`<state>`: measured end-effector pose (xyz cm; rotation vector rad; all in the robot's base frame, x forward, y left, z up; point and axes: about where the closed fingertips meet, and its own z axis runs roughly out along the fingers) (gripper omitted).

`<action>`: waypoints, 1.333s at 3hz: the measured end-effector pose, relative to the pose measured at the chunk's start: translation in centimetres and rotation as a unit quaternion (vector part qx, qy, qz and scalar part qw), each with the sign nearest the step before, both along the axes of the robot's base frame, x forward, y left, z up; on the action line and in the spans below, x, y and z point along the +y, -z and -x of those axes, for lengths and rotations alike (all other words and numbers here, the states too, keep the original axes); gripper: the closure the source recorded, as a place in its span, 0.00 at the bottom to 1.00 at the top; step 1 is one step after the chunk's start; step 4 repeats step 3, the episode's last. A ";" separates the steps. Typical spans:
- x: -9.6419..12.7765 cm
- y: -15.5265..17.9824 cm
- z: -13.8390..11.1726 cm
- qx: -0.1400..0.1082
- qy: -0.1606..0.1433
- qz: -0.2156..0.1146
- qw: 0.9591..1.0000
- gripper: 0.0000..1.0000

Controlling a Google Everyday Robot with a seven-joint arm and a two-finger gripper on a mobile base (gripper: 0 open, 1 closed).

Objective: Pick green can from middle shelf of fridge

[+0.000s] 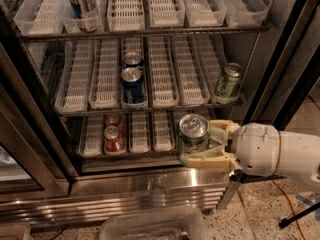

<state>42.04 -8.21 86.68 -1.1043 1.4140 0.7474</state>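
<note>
My gripper [199, 144] is clamped around the green can [193, 133], holding it out front of the fridge [150, 186], below the middle shelf [162, 79], where a second green can [228, 82] stands far right.

The gripper [199, 145] is white-bodied with cream fingers [210, 161]. It sits low before the fridge [150, 186], clasping a green can [193, 134] – pale mottling, silver top. A second green can [228, 83] on the middle shelf [170, 105] looks alike. Blue cans [133, 86] carry possibly white lettering; red cans [113, 139] stand below them – all in white lanes [162, 74].
</note>
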 end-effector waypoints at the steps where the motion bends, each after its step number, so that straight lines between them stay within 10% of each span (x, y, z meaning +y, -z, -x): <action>1: -0.2 0.3 1.9 0.046 -0.035 -0.005 0.998 1.00; 2: -0.3 0.2 3.2 0.114 -0.058 -0.041 0.991 1.00; 4: -0.2 0.2 3.4 0.126 -0.060 -0.045 0.989 1.00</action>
